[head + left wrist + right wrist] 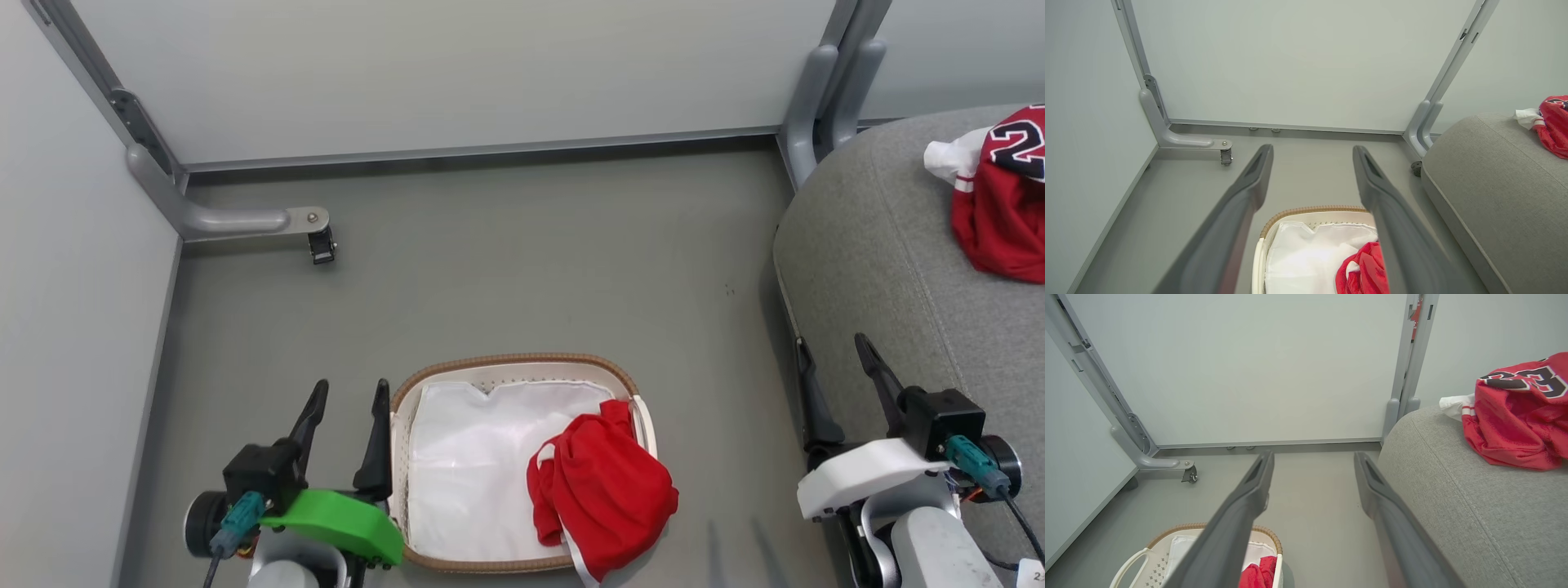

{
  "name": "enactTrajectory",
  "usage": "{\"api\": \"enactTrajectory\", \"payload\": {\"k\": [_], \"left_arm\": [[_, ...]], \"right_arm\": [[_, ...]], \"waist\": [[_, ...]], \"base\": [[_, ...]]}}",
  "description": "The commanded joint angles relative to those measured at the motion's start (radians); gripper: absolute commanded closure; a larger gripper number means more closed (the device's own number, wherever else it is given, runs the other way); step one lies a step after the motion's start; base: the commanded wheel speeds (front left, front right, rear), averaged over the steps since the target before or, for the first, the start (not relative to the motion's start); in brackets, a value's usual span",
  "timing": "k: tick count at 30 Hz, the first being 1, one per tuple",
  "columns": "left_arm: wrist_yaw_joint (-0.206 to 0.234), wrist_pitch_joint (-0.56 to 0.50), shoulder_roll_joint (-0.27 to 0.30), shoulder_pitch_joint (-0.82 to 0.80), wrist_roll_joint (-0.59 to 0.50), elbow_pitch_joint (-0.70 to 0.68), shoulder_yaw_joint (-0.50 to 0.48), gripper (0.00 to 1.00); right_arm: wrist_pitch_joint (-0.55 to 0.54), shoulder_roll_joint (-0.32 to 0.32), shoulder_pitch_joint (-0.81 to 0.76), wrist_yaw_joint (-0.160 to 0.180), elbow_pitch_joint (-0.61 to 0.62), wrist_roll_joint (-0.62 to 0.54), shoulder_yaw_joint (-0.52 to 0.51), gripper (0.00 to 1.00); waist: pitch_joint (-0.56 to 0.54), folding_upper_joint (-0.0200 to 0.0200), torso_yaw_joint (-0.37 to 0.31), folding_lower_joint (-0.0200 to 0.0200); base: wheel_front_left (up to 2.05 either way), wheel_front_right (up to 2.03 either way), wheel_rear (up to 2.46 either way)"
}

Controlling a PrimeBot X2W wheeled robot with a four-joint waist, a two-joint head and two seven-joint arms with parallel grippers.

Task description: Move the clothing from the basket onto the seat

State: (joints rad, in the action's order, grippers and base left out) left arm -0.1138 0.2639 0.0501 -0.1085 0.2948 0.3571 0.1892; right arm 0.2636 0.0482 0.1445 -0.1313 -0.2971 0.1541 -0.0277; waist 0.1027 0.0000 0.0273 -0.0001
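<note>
one red numbered jersey point(1004, 196) is already laid on the grey fabric seat point(882, 269), far right, while a second red garment point(600, 490) is left in the near white brown-rimmed basket point(514, 359), the left gripper point(351, 385) and right gripper point(831, 340) being held wide and empty.

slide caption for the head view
Left gripper and right gripper open; red garment hanging over rim of oval white basket; red numbered jersey on grey fabric seat

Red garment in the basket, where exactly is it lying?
Head view, lower centre: the red garment lies bunched at the right end of the basket, partly on the white liner and spilling over the rim.
</note>
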Motion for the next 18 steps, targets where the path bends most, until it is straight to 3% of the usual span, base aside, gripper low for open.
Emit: {"api": "enactTrajectory", "payload": {"k": [1, 7, 18], "left_arm": [[-0.004, 0.001, 0.001, -0.036, -0.010, 0.007, 0.016, 0.00], [-0.010, 0.001, 0.001, -0.163, -0.033, 0.062, 0.087, 0.00], [-0.017, -0.040, 0.002, -0.450, -0.021, 0.299, 0.299, 0.00]], "right_arm": [[0.002, 0.004, 0.016, 0.001, 0.008, -0.008, -0.006, 0.00], [0.002, 0.004, 0.071, 0.001, 0.038, -0.032, -0.024, 0.00], [0.002, 0.004, 0.187, 0.001, 0.086, -0.035, -0.030, 0.00]], "waist": [[0.031, 0.0000, -0.004, 0.0001], [0.111, 0.0000, -0.026, 0.0001], [0.297, 0.0000, -0.092, 0.0001]], "base": [[0.00, 0.00, 0.00], [0.00, 0.00, 0.00], [0.00, 0.00, 0.00]]}}
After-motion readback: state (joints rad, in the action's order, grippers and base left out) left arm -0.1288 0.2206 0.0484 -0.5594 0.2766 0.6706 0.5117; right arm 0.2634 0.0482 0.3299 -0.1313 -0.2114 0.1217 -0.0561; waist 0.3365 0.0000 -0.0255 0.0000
